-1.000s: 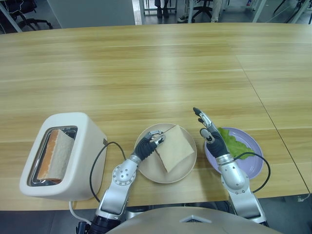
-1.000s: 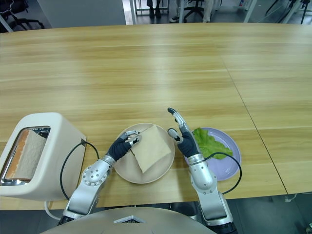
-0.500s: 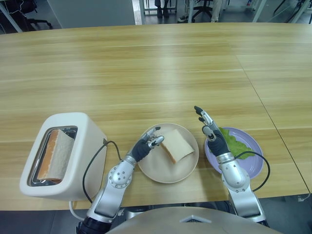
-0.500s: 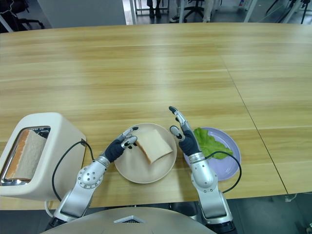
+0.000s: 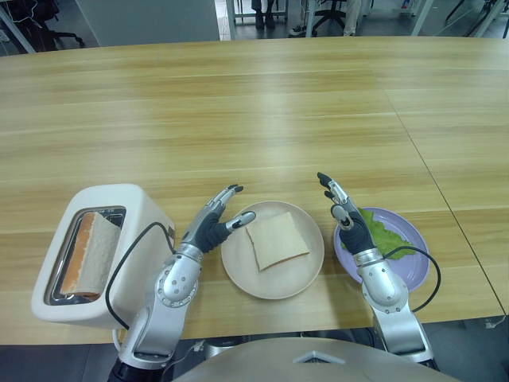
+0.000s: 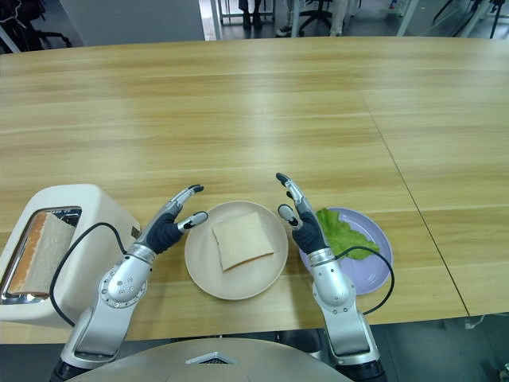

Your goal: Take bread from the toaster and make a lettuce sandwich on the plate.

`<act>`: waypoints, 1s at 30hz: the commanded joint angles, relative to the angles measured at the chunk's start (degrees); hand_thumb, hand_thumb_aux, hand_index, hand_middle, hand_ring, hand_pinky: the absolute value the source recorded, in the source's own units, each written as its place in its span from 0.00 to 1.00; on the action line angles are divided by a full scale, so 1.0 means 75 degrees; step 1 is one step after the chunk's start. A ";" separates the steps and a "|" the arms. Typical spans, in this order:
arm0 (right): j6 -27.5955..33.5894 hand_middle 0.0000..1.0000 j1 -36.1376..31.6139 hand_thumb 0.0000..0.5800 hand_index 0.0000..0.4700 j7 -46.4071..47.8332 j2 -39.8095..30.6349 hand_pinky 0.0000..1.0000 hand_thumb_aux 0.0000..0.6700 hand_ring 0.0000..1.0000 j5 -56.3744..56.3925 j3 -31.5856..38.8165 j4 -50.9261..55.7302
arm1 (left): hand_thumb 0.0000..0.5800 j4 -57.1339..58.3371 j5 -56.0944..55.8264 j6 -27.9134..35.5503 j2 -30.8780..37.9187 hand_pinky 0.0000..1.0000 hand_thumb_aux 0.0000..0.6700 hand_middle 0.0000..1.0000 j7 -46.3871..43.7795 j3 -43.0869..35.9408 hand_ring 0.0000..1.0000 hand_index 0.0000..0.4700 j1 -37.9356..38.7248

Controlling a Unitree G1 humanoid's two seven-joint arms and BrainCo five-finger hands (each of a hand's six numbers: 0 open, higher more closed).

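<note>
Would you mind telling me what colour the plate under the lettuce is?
The purple plate is a pale lilac, with green lettuce on it; the right eye view shows it best.

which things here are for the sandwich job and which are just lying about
For the job: toaster, second bread slice inside it, plated bread slice, beige plate, lettuce, purple plate.
Just there: wooden table, office chairs behind it.

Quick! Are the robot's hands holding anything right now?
Left hand: open, holding nothing, beside the round beige plate.
Right hand: open, holding nothing, by the round purple plate.
</note>
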 commanded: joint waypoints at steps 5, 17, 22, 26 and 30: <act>0.0154 0.00 -0.0157 0.00 0.00 -0.0048 -0.0214 0.00 0.00 0.00 -0.0472 -0.0067 0.0162 | 0.00 -0.0216 -0.0694 -0.0122 -0.0820 0.00 0.00 0.00 0.0289 0.0439 0.00 0.00 -0.0182; 0.0530 0.00 -0.0754 0.00 0.00 0.0292 -0.2348 0.00 0.00 0.00 -0.1976 -0.1100 0.0487 | 0.00 0.0779 -0.0779 -0.1774 -0.1789 0.00 0.00 0.00 0.1689 0.0357 0.00 0.00 0.0588; 0.0805 0.00 -0.0820 0.00 0.00 0.0186 -0.3449 0.00 0.00 0.00 -0.3266 -0.1502 0.0480 | 0.00 0.0887 -0.0378 -0.1920 -0.1925 0.00 0.00 0.00 0.2096 0.0191 0.00 0.00 0.0872; 0.1424 0.00 -0.0632 0.00 0.00 0.0262 -0.3880 0.00 0.00 0.00 -0.4463 -0.1597 0.0273 | 0.00 0.0903 -0.0225 -0.1960 -0.2027 0.00 0.00 0.00 0.2281 0.0114 0.00 0.00 0.0988; 0.1609 0.00 -0.0730 0.00 0.00 0.0386 -0.3961 0.00 0.00 0.00 -0.4865 -0.1466 0.0508 | 0.00 0.0828 -0.0036 -0.1976 -0.2188 0.00 0.00 0.00 0.2562 0.0038 0.00 0.00 0.1265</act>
